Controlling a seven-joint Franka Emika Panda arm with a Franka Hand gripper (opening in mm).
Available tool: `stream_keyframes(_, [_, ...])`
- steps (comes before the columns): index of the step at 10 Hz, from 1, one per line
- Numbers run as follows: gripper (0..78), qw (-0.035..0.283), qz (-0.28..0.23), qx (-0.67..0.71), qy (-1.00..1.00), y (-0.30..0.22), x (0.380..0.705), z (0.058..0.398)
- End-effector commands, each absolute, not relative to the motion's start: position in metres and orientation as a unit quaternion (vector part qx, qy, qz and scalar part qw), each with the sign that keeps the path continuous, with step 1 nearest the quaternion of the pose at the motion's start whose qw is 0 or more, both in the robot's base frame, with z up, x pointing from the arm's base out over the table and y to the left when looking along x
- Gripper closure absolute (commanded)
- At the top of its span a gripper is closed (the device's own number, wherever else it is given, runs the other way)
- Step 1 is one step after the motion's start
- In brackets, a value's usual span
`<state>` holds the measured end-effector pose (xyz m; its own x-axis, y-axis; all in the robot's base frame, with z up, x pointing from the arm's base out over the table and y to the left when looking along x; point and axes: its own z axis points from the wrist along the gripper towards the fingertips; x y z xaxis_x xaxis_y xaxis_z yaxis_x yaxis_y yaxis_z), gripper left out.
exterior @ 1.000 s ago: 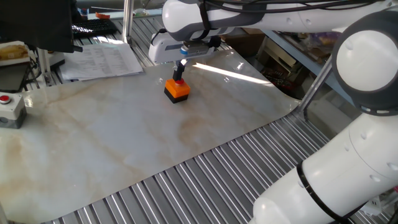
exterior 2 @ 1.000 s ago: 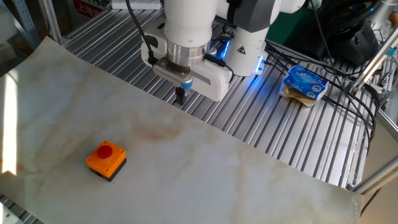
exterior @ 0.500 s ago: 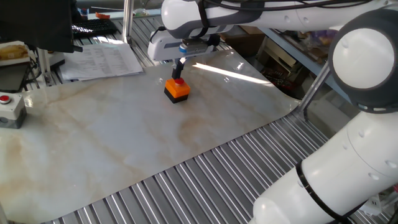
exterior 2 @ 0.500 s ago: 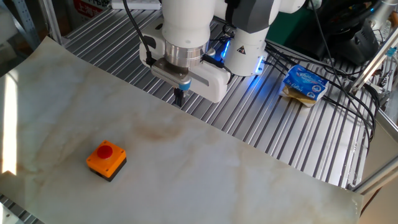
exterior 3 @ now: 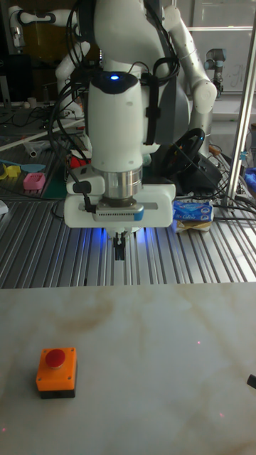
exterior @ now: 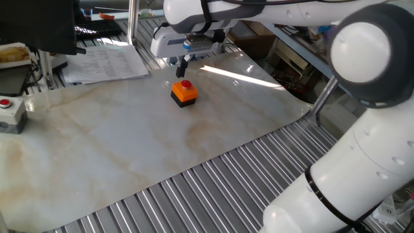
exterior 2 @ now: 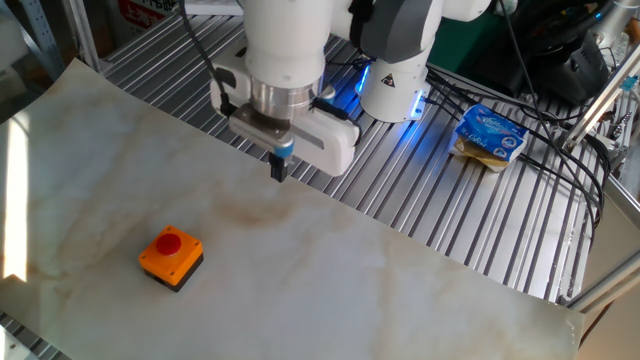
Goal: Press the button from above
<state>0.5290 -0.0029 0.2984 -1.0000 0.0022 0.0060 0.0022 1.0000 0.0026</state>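
The button [exterior: 186, 84] is a small red cap on an orange box [exterior: 184, 94] with a black base, standing on the marble sheet [exterior: 129, 142]. It also shows in the other fixed view as the button [exterior 2: 171, 241] and in the tall view as the button [exterior 3: 57, 357]. My gripper [exterior 2: 279, 170] hangs in the air above the sheet's edge, well off to the side of the button and not over it. Its thin black fingertips [exterior 3: 120, 249] are pressed together with nothing between them. From the first fixed view my gripper [exterior: 182, 66] appears just behind and left of the button.
A grey box with a red button [exterior: 8, 111] sits at the sheet's left end. Papers [exterior: 107, 61] lie behind on the slatted metal table [exterior 2: 430, 200]. A blue packet [exterior 2: 490, 135] and cables lie near the arm's base.
My gripper has shifted sideways across the sheet's edge toward the button's side. The button has not moved.
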Motion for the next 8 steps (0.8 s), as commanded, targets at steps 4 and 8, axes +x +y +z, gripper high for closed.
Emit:
stream_keyframes(4, [77.6, -0.002, -0.016, 0.006, -1.0, -0.03, 0.55, 0.277])
stream_keyframes(8, [77.6, 0.001, -0.019, 0.011, -1.0, -0.043, 0.576, 0.279])
